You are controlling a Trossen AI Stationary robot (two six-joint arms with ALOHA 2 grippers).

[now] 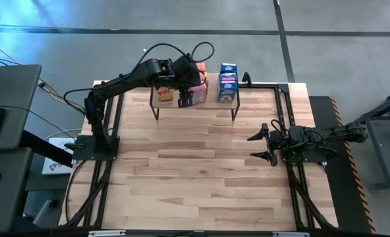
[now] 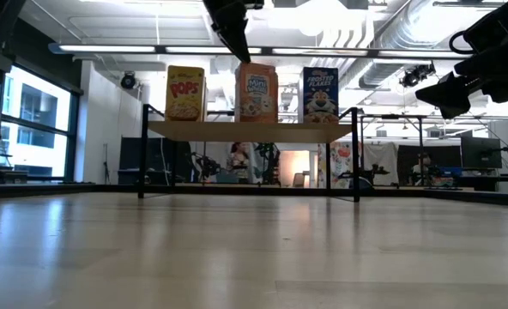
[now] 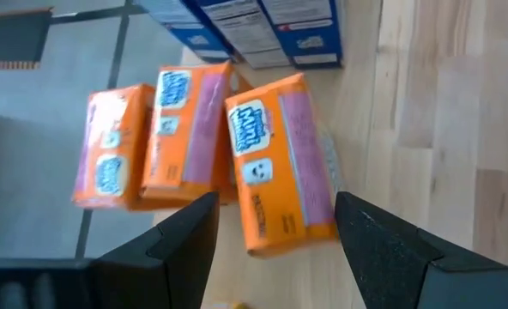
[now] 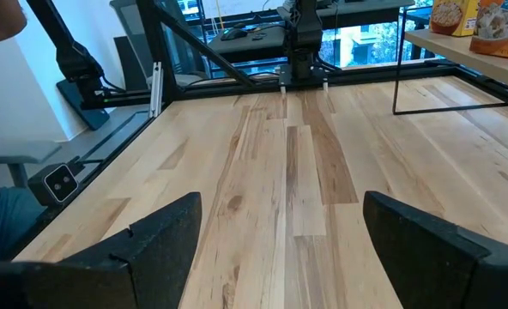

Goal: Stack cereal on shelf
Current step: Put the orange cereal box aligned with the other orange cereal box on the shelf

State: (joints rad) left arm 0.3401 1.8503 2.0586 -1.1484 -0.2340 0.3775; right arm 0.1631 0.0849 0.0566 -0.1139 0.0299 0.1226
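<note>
The left tool (image 1: pixel 184 99) hovers released directly above the orange-red boxes (image 3: pixel 284 163) on the shelf (image 2: pixel 250 130); yellow (image 2: pixel 185 93) and blue boxes (image 2: pixel 320 94) flank it; the worktop (image 1: pixel 201 171) carries no cereal, so stacking appears nearly finished; the right tool (image 1: pixel 269 145) waits released, well apart.

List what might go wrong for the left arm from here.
1. The left claw hovers open right above the orange-red cereal boxes; coming down off-centre could tip the nearest one, which already sits askew to its neighbours.
2. The blue boxes stand close beside them on the shelf, so a sideways nudge may knock them over.
3. The boxes sit near the shelf's far edge; a push could drop one behind.

The right claw waits open over the table.
</note>
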